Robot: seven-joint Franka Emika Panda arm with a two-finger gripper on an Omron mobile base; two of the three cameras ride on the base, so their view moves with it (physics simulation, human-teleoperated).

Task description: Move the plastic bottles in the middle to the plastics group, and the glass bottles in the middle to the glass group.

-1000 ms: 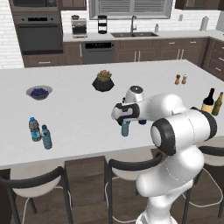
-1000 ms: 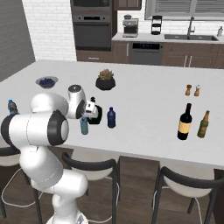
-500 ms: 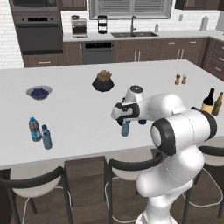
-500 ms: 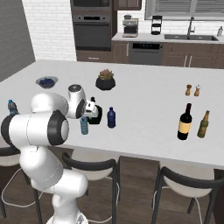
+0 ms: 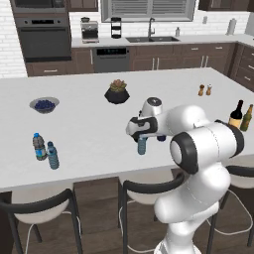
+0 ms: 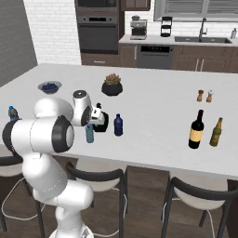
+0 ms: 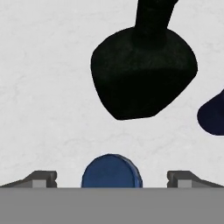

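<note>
**Open gripper poised over the clear bottle at mid-bench**

Left base view: white bench [image 5: 89, 119] stretching across, arm reaching in from the lower right. Gripper [image 5: 141, 137] just above the clear bottle [image 5: 142, 146], which stands upright near the front middle of the bench. Plastics group [image 5: 45, 150] well apart at the left front: two small clear bottles with blue caps, side by side. Glass group [image 5: 241, 116] at the far right edge, tall wine bottle beside a slimmer olive-green one. Bowl of blueberries [image 5: 44, 104] at the left, potted plant [image 5: 117, 92] behind the middle, salt and pepper shakers [image 5: 205, 90] toward the right rear.

Right base view: gripper [image 6: 91, 124] over the clear bottle [image 6: 89, 134]; navy bottle [image 6: 118, 125] upright just to its right, apart from it. Black bottle [image 6: 103, 122] mostly hidden behind the hand. Glass group [image 6: 204, 129] well to the right, wine bottle and green bottle near each other but not touching. One bottle of the plastics group [image 6: 12, 113] at the far left edge.

Hand view: looking straight down. Blue cap of the clear bottle [image 7: 111, 171] between the two fingertips [image 7: 40, 178], gaps on both sides, jaws spread wide and holding nothing. Squat black bottle [image 7: 144, 72] beyond it, navy bottle [image 7: 213, 115] at the right edge.
</note>
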